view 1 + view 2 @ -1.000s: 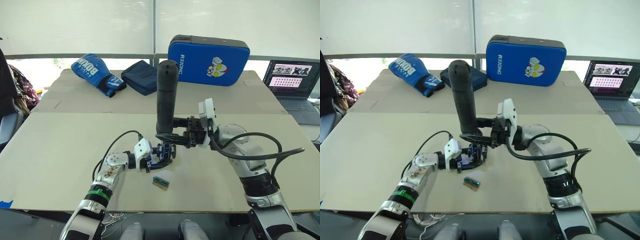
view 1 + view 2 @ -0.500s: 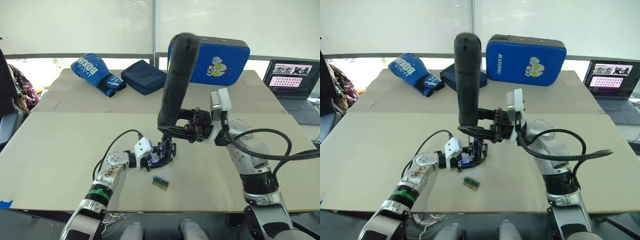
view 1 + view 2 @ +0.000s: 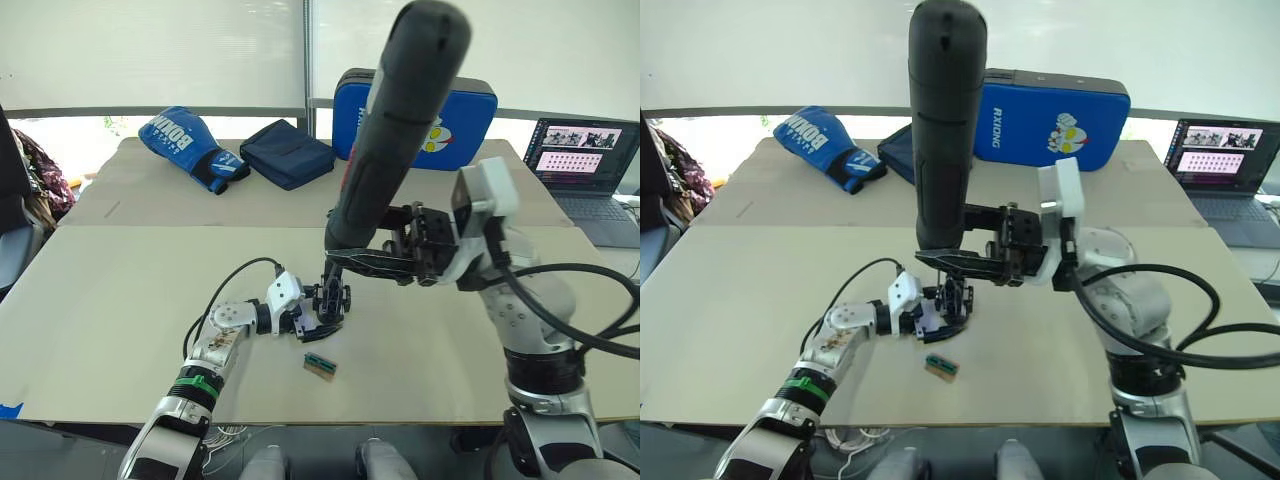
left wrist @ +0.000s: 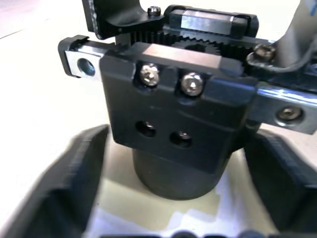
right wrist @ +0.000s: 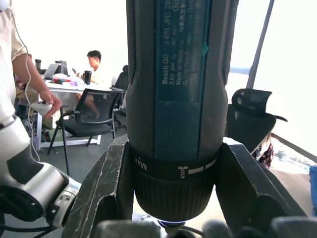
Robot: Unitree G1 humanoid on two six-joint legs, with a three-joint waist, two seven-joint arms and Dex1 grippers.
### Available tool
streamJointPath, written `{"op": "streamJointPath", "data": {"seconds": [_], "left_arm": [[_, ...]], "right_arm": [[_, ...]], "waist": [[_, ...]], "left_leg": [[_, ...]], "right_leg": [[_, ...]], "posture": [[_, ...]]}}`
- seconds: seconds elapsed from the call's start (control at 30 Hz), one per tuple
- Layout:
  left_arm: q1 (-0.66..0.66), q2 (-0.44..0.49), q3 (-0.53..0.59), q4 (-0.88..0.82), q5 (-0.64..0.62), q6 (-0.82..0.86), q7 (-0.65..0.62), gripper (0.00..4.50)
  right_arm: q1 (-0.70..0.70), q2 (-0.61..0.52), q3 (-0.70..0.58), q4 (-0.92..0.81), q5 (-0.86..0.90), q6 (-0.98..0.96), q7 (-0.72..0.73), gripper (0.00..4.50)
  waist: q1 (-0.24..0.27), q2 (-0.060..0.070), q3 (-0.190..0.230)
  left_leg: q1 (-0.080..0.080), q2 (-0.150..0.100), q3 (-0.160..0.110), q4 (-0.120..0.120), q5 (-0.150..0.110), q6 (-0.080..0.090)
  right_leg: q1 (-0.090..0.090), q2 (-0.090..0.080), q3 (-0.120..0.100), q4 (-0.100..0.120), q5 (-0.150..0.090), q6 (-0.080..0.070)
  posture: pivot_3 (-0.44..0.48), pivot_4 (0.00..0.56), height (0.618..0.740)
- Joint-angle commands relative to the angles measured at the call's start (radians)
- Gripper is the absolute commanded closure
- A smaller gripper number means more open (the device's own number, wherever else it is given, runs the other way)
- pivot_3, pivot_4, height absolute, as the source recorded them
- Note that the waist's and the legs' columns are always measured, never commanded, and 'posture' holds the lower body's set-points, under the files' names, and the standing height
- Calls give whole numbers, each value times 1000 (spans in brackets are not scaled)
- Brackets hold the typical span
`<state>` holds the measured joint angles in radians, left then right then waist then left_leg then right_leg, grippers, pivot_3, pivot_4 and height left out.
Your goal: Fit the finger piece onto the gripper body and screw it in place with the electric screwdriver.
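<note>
The electric screwdriver point(image 3: 395, 130), a long dark cylinder, stands nearly upright with its narrow end down. My right gripper point(image 3: 345, 262) is shut around its lower collar, and the right wrist view shows both fingers point(image 5: 104, 188) clamping it. Just below the tool is the gripper body point(image 3: 330, 300), a small black assembly standing on the table. My left gripper point(image 3: 308, 322) is open around its round base, with fingers point(image 4: 59, 188) on both sides of the gripper body point(image 4: 173, 114). Two screws sit in its front face. I cannot pick out the finger piece apart from the body.
A small green-and-tan block point(image 3: 320, 364) lies on the table just in front of the body. At the back lie a blue boxing glove point(image 3: 195, 148), a navy pouch point(image 3: 290, 153) and a blue pad point(image 3: 470, 120). A laptop point(image 3: 585, 160) stands open at the far right.
My right arm has lifted the screwdriver higher and tilted its top toward the camera, so the tool's tip is above the body. The left gripper and the body stayed put.
</note>
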<state>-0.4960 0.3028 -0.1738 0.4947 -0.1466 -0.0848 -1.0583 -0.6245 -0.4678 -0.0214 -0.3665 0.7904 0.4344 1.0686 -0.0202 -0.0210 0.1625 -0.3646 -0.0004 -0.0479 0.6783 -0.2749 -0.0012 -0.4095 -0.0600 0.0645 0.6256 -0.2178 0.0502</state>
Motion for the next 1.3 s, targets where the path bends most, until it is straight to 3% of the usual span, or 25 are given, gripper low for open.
{"op": "streamJointPath", "data": {"seconds": [0.03, 0.17, 0.33, 0.5, 0.67, 0.9, 1.13, 1.3], "left_arm": [[57, 82, 46, -30, -22, 22, -26, 69], [133, 220, 106, -115, -95, 44, -119, 69], [212, 376, 209, -120, -207, 39, -288, 69], [263, 447, 278, -76, -266, -71, -452, 69], [282, 426, 257, -183, -294, -48, -494, 69], [297, 351, 150, -409, -252, 33, -396, 69], [270, 298, 33, -452, -161, 58, -313, 69], [238, 273, -24, -423, -107, 48, -283, 69]], "right_arm": [[47, -58, -88, -104, 85, 41, -36, 2611], [203, -171, -189, -184, 110, 62, -45, 2611], [446, -255, -337, -180, 40, -23, 5, 2611], [614, -260, -413, -170, -10, -102, 44, 2611], [541, -220, -321, -229, 11, -85, -41, 2611], [353, -110, -81, -295, 31, 1, -182, 2611], [278, 0, 134, -204, -125, -65, -166, 2611], [292, 46, 211, -121, -219, -174, -98, 2611]], "waist": [[-9, 0, 0], [-28, -1, 1], [-20, 0, 3], [-10, -1, 5], [-11, -1, 6], [-10, -1, 7], [-6, -1, 7], [1, -1, 7]], "left_leg": [[0, 0, 0, 0, 0, 0], [-9, 2, -3, -2, 0, 0], [-9, 1, -2, -4, 0, 0], [-11, 1, 4, -2, 0, 0], [-11, 2, 5, -2, 0, 0], [-13, 2, 4, -2, 0, 0], [-14, 1, 3, -1, 0, 0], [-14, 0, 4, 0, 0, 0]], "right_leg": [[-1, 0, 0, 0, 0, 0], [-14, 1, 2, 4, 0, -2], [-14, 0, 3, 3, -1, -2], [-14, 0, 2, 0, -2, -1], [-14, 0, 2, 0, -1, -1], [-15, 0, 2, 0, -1, -2], [-15, 0, 1, 1, -1, -2], [-15, 0, 1, 1, -1, -2]], "posture": [[0, 150, 740], [0, 150, 740], [0, 150, 740], [0, 150, 740], [0, 150, 740], [0, 150, 740], [0, 150, 740], [0, 150, 740]]}}
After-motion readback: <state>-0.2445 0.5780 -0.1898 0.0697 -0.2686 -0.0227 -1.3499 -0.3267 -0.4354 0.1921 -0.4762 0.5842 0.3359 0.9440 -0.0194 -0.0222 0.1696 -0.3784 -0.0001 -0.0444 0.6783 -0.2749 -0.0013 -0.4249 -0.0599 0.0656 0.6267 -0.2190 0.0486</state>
